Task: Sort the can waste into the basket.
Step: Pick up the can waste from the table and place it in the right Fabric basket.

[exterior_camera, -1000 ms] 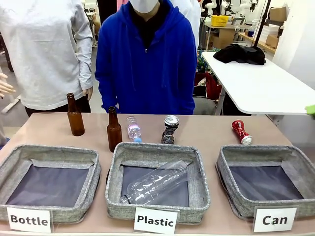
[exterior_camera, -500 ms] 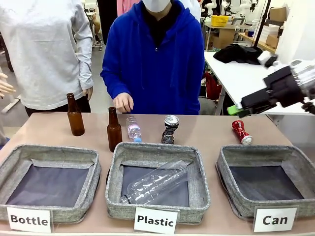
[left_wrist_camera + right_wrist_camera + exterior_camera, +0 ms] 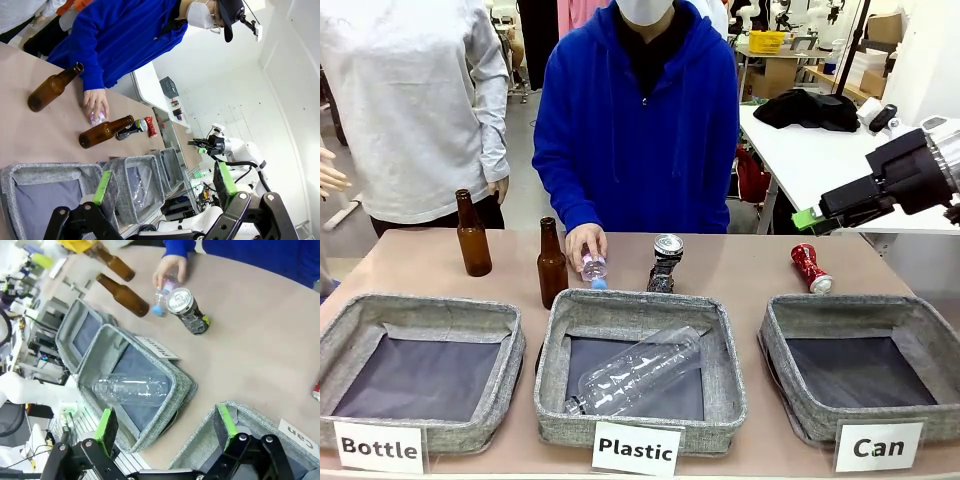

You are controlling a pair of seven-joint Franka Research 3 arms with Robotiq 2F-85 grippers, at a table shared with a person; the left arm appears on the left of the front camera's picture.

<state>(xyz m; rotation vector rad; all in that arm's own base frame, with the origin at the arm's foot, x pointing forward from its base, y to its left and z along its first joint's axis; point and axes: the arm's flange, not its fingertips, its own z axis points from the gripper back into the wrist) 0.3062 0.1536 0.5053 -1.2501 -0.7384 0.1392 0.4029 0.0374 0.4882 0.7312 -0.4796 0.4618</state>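
A crushed black can (image 3: 666, 262) stands on the table behind the middle basket. A red can (image 3: 810, 268), pinched at its middle, lies just behind the grey basket (image 3: 840, 306) with the white "Can" card (image 3: 877, 446). My right gripper (image 3: 810, 218) hangs in the air above and slightly behind the red can. In its own wrist view the right gripper (image 3: 165, 422) is open, with the black can (image 3: 187, 312) ahead, the red can (image 3: 317, 390) at the right edge and the Can basket (image 3: 250, 416) below. My left gripper (image 3: 163, 182) is open and holds nothing, far from both cans (image 3: 131, 128).
The person's hand (image 3: 586, 243) rests on a small clear bottle behind the "Plastic" basket (image 3: 638, 308), which holds a large clear bottle (image 3: 638, 370). Two brown glass bottles (image 3: 473, 235) stand on the left. The "Bottle" basket (image 3: 420, 312) sits front left. A white table (image 3: 850, 170) stands back right.
My right arm has swung in from the picture's right edge to above the red can. The person's hand has come down onto the small clear bottle.
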